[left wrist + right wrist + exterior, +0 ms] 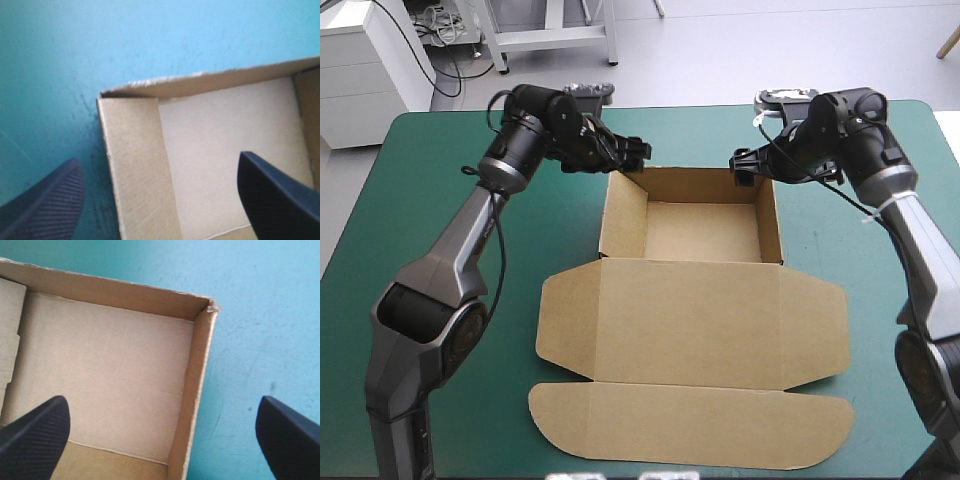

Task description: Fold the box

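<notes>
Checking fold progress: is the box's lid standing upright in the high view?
No, the lid lies flat on the teal-green cover, spread out on the near side of the open tray.

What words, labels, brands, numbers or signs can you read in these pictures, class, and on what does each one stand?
There are none to read.
The brown box is plain board in every view, tray walls and flat lid alike, with no print, label or number.
The teal-green cover bears no writing or sign either.
</notes>
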Tool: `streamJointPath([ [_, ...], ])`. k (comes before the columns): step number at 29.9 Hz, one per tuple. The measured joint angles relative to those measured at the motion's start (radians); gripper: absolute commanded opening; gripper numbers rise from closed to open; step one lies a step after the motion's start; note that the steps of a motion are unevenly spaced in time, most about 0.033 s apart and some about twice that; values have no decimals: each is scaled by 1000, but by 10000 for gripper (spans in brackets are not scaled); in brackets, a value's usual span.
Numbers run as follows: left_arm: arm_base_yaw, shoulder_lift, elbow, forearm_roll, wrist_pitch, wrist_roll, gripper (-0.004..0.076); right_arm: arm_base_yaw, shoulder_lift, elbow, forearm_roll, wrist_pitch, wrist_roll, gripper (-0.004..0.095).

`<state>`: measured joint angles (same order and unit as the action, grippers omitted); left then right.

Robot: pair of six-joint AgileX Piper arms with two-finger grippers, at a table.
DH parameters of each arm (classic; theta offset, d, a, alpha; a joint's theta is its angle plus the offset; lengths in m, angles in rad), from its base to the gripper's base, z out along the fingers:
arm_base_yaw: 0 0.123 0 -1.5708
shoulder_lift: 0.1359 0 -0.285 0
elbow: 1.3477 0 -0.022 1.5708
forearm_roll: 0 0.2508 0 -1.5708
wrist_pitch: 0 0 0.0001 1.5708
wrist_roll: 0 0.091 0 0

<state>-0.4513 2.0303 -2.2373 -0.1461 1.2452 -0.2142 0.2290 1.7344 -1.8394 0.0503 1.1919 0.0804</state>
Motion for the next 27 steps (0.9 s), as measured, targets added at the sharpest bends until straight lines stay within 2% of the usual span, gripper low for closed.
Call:
streamJointPath([
  [9,10,-221,-44,14,10,70,586,-2,-199,-1,-39,15,0,926],
  [16,10,-383,-44,14,10,120,575,-2,-301,116,-42,19,-1,926],
  [22,10,-566,25,13,11,157,498,-2,-289,216,-42,20,-1,926],
  [27,10,-732,192,14,11,175,430,-2,-212,225,-42,-12,-1,926],
])
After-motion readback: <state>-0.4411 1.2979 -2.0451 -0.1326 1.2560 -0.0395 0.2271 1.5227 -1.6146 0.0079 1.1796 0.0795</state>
